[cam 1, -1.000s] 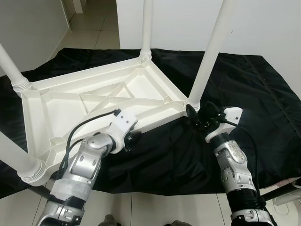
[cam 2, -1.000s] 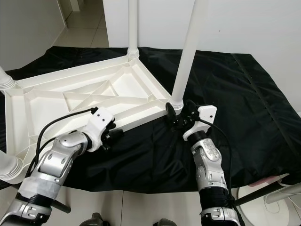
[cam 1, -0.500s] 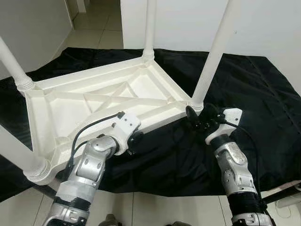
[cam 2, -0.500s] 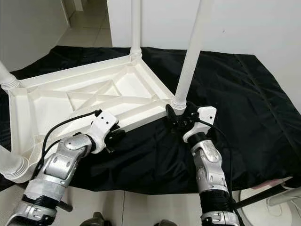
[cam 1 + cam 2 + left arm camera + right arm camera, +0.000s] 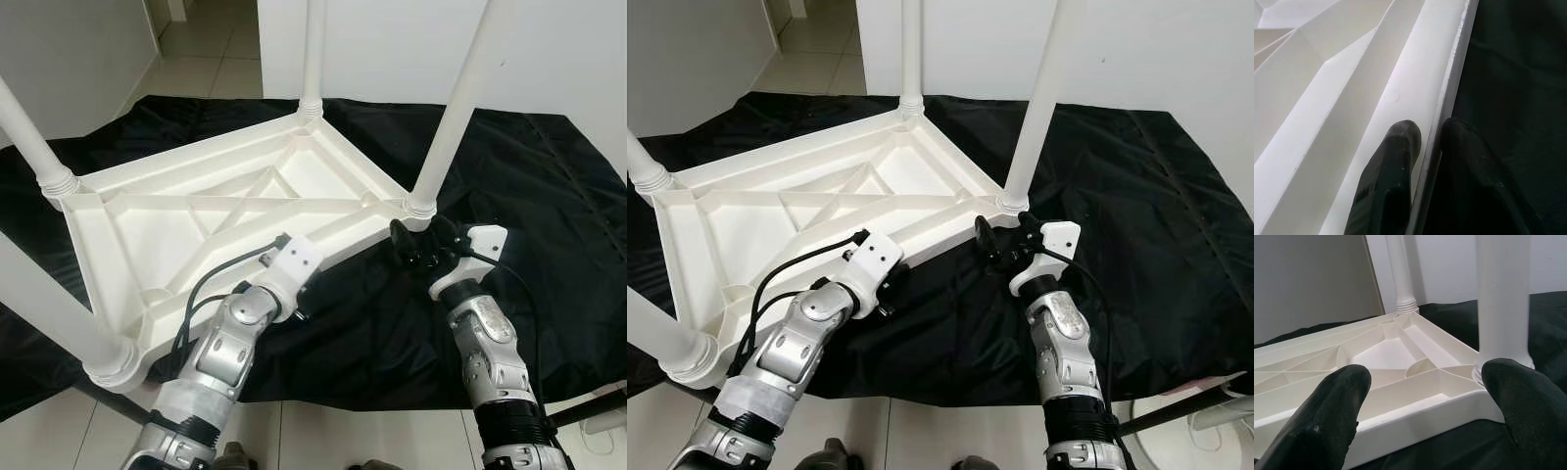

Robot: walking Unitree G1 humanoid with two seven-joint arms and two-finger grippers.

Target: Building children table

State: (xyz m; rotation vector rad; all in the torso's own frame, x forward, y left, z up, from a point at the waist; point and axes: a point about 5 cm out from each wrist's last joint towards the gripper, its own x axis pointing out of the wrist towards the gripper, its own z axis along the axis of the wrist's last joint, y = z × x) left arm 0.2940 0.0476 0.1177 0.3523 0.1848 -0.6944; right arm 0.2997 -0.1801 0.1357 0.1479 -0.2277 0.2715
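The white table lies upside down, legs up, mid-frame on a black sheet. The left hand pinches its near rim narrowly, likely to steady it. The right hand gapes wide at the lower-right corner leg.

Spread black fingers frame the upturned table, seemingly untouched.

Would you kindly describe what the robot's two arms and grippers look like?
Both arms are jointed silver metal with dark bands lower down. Each wrist carries a white block, with black cable looping along the forearm. The left gripper and right gripper each end in two long, rounded, matte black fingers.
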